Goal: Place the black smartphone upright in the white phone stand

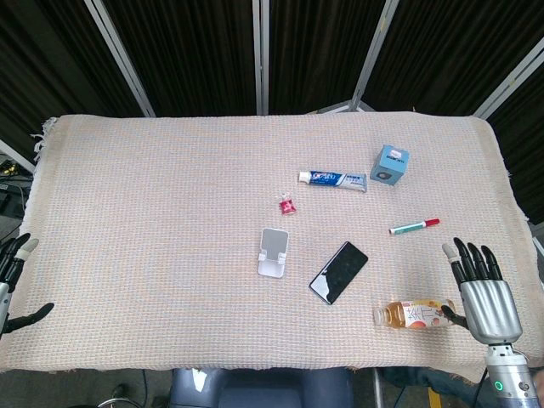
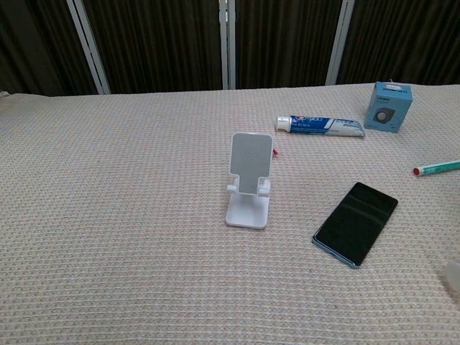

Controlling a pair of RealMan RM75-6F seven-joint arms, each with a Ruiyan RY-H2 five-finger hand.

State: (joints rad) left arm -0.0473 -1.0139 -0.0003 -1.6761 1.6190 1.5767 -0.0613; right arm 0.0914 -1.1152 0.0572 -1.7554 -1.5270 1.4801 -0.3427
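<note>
The black smartphone lies flat on the woven cloth, screen up, just right of the white phone stand. The stand is upright and holds nothing. My right hand hovers at the table's right front edge with fingers spread, holding nothing, well right of the phone. My left hand is at the far left edge, fingers apart, holding nothing. The chest view shows neither hand.
A tea bottle lies on its side just left of my right hand. Further back are a toothpaste tube, a blue box, a green-and-red marker and a small red item.
</note>
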